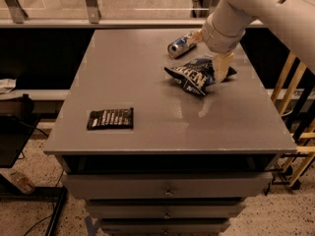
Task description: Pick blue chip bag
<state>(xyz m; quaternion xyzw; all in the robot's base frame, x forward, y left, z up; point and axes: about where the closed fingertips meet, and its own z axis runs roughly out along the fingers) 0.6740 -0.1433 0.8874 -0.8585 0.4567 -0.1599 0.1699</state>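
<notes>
Far to the left of the jaws and nearer the front edge of the grey table (147, 58), a flat black packet (110, 118) with white print lies on its own, well apart from everything else. Below the tabletop, a stack of drawers (167, 185) shows at the front.

Moving right, a silver-and-blue drink can (178, 45) lies on its side near the back of the table. It is just to the left of the jaws, with its far end close to the rear finger; whether they touch cannot be told.

The blue chip bag (193, 76) rests on the table just in front of the jaws and slightly to their left. It is crumpled and puffy, with its white lettering facing up. Its right-hand end reaches under the nearer finger.

The gripper (209, 51) hangs low over the rear right part of the table, at the end of a thick white arm (256, 4) that comes in from the upper right. Its jaws stand wide apart. One pale finger points back toward the can, and the other of the fingers (222, 66) comes down over the right end of the bag. The bag still sits on the table, and the jaws have not closed on anything.

To the right of the jaws, past the table's edge, stands a light wooden frame (290, 97).
</notes>
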